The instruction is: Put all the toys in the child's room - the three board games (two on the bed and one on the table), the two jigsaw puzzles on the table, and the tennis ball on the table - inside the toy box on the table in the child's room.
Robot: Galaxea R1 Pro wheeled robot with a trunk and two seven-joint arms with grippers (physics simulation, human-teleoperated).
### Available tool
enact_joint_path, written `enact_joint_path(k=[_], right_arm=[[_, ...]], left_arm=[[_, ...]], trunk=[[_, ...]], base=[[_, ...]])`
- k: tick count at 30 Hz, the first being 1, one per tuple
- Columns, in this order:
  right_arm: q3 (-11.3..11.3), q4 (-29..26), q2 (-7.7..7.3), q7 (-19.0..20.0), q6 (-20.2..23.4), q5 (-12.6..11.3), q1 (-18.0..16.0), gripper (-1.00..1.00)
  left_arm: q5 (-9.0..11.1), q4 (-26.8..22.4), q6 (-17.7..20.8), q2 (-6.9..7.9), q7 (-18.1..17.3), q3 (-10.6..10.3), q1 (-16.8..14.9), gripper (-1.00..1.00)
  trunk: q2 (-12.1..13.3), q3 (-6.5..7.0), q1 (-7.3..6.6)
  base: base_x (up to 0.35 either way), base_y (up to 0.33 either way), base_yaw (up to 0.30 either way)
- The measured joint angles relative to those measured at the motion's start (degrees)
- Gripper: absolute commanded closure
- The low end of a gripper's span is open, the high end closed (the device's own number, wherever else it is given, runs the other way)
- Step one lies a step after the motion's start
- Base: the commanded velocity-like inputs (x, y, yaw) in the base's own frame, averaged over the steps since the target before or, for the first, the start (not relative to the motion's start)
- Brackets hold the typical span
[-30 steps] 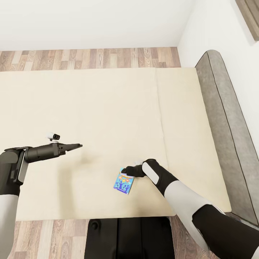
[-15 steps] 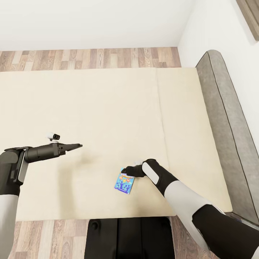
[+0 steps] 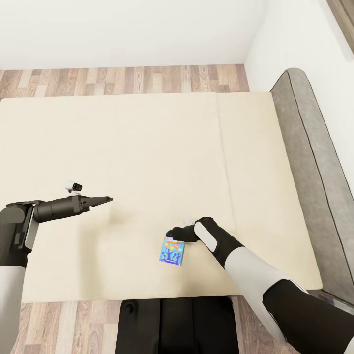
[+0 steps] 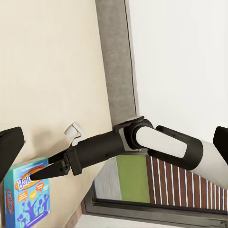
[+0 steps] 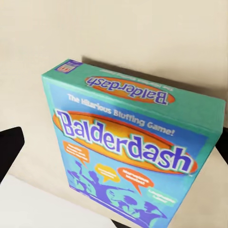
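The blue board game [image 3: 175,250] now lies straighter on the bed [image 3: 147,147], near edge. The right gripper [image 3: 172,233] touches its far end; I cannot tell if it grasps. Pickup seems unfinished.

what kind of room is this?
Most likely a bedroom: a wide bed with a plain beige mattress and a low grey headboard, wood plank floor, white walls, and a Balderdash board game lying on the mattress.
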Motion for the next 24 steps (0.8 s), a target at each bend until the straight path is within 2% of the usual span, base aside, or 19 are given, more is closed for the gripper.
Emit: enact_joint_path(k=[24], right_arm=[[0.0,0.0,0.00,0.0,0.0,0.0,0.0,-1.00]], left_arm=[[0.0,0.0,0.0,0.00,0.0,0.1,0.0,-1.00]], trunk=[[0.0,0.00,0.00]], base=[[0.000,0.052,0.000]])
